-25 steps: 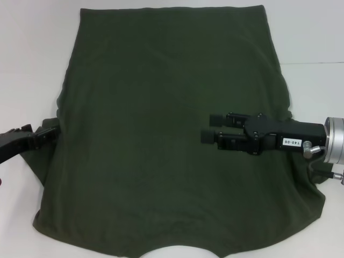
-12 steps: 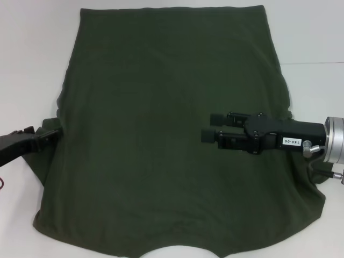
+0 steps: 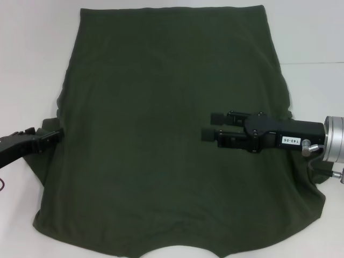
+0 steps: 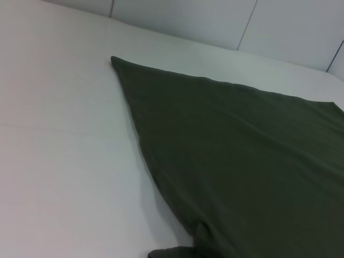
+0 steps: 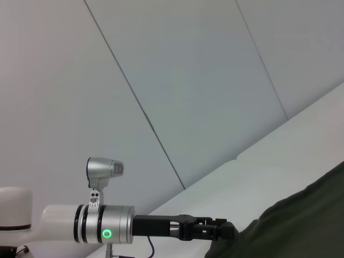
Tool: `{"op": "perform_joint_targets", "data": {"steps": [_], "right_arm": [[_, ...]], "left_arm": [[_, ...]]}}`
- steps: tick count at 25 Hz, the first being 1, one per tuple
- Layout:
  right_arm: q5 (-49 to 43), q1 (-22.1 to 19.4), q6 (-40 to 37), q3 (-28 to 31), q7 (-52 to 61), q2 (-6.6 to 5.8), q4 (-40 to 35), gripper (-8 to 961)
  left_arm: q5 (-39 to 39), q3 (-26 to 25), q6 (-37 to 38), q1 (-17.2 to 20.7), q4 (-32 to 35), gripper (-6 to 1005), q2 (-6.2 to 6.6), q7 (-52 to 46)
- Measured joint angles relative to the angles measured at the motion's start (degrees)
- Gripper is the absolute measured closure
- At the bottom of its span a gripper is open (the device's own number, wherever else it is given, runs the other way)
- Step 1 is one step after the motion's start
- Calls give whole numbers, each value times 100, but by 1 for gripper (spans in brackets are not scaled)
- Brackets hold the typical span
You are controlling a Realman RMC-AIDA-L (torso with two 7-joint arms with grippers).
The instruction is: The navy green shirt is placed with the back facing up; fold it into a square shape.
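The shirt (image 3: pixel 172 140) lies spread flat on the white table (image 3: pixel 32 64), plain back up, hem at the far edge and collar nearest me, with no fold made in the body yet. Its left sleeve is bunched out at the side, and my left claw (image 3: pixel 51 137) sits right at that bunch; the dark fingers blur into the fabric, and I cannot tell for sure whether it is pinching the sleeve cloth. Over the last second this claw has barely moved, which suggests I am lining up a grip before carrying the sleeve inward. My right claw (image 3: pixel 212 126) hovers over the right half of the shirt, fingers spread with a wide gap, holding nothing, and has barely moved, so the first fold looks about to begin on the left
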Motion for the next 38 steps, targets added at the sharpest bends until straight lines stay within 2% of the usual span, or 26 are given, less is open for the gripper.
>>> {"op": "perform_joint_targets", "data": {"steps": [7,16,21,32,38], "right_arm": [[0,-14,0,14,-2,0,0,185],[0,-17,-3,26,-27,8,8,186],[0,-33,-18,41,-33,9,9,186],[19,-50,-11,42,-39,18,15,187],[75,-62,2,45,-116,18,81,187]], "left_arm": [[41,0,-27,5,42,124,0,8],[287,0,-14,-19,98,291,0,-36],[290,0,12,-21,110,532,0,-48],[300,0,-26,-27,254,971,5,-104],[300,-17,-186,-81,338,1001,38,-100]]}}
